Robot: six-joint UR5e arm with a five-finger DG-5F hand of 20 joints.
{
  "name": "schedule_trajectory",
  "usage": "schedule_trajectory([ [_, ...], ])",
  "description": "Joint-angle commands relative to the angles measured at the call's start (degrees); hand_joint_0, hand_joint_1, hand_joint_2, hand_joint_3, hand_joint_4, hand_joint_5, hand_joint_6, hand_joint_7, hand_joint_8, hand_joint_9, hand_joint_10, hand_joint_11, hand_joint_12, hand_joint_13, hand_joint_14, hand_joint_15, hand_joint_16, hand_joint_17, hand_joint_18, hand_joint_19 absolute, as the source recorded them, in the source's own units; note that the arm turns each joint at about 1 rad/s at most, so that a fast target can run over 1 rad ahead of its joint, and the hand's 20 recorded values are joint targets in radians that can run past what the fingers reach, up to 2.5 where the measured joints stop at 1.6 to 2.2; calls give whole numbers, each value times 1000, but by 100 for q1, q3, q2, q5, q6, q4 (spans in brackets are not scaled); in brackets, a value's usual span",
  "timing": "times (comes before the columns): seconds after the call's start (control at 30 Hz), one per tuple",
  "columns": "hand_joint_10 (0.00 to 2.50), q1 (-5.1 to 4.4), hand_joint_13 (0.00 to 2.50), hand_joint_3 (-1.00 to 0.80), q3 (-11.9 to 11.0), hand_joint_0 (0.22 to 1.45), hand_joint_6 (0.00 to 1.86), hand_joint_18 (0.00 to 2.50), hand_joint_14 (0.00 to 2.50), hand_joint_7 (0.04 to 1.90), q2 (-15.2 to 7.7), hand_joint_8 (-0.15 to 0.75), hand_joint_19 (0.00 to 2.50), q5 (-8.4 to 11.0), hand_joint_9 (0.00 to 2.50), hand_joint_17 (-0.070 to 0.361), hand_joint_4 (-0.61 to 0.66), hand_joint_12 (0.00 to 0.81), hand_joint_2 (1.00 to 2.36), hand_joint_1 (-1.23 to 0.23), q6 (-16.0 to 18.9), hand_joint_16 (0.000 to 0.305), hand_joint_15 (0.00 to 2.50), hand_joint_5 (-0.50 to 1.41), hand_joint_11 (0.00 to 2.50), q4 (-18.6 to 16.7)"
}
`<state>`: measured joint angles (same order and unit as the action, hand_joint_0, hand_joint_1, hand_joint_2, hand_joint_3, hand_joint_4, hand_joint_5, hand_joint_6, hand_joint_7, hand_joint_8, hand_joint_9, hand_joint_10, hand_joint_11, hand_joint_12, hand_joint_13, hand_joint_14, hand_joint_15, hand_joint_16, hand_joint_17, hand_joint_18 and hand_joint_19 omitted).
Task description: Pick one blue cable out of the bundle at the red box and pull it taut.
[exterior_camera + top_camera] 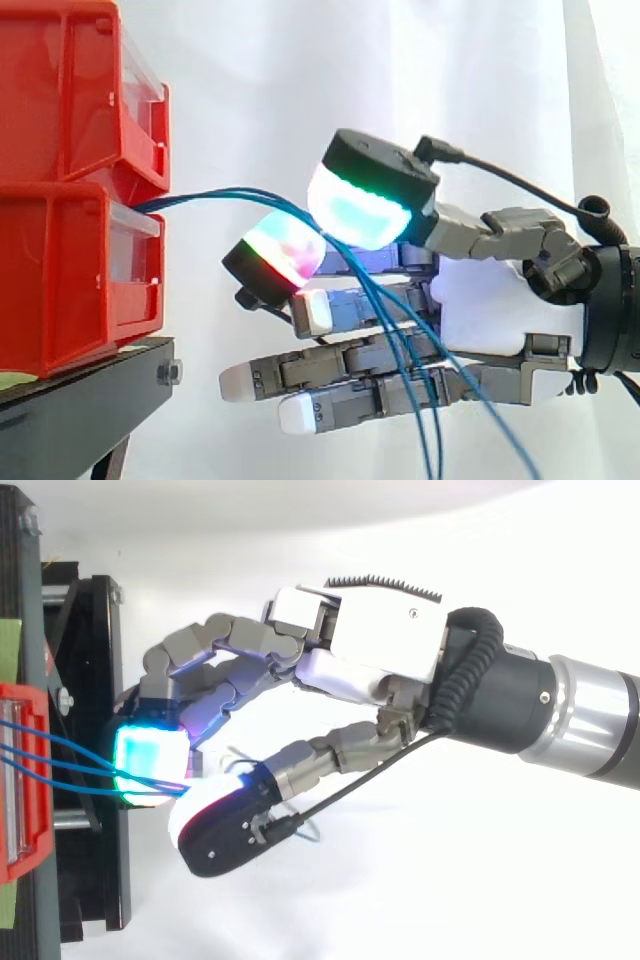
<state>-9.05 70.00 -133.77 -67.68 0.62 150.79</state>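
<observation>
**Nearest the lens: hand (505,300) pinching blue cables (225,194) beside red bins (60,270)**

In the side view the thumb pad (362,208) is up front, glowing green-cyan. It presses toward a finger pad (285,250) that glows red and green, and the blue cables run between the two. Cannot tell which single strand is gripped. The other fingers (300,375) lie straight below, stacked, with white tips pointing left.

The cables leave the gap between the upper and lower bin at left and arch rightward through the air. They pass through the pinch, then drape down across the straight fingers to the bottom edge. They are slack and curved.

In the top view several blue strands (70,755) fan from the red bin (20,780) at the left edge to the cyan pad (148,762). The black-backed thumb (225,825) closes against that pad. A small blue loop (305,832) lies just beside the thumb.

The bins are stacked two high on a black stand (85,405), with clear drawer fronts (135,250) facing right. The hand is just right of the bins and apart from them. The arm (590,720) enters from the right. A white curtain (300,80) hangs behind.
</observation>
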Motion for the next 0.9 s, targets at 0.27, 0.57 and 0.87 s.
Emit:
schedule_trajectory([
  [0.27,16,-1,431,-500,4,601,839,535,10,1124,0,226,390,0,939,89,-17,286,1000,-767,0,40,231,-157,933,-6],
  [0.57,15,-9,445,-500,4,495,850,563,9,1015,0,260,384,9,931,101,11,313,1000,-752,0,45,246,-169,942,-6],
  [0.87,17,-9,444,-482,-4,626,858,534,10,1083,0,244,401,70,940,90,-8,292,1001,-796,0,40,251,-164,962,-6],
])
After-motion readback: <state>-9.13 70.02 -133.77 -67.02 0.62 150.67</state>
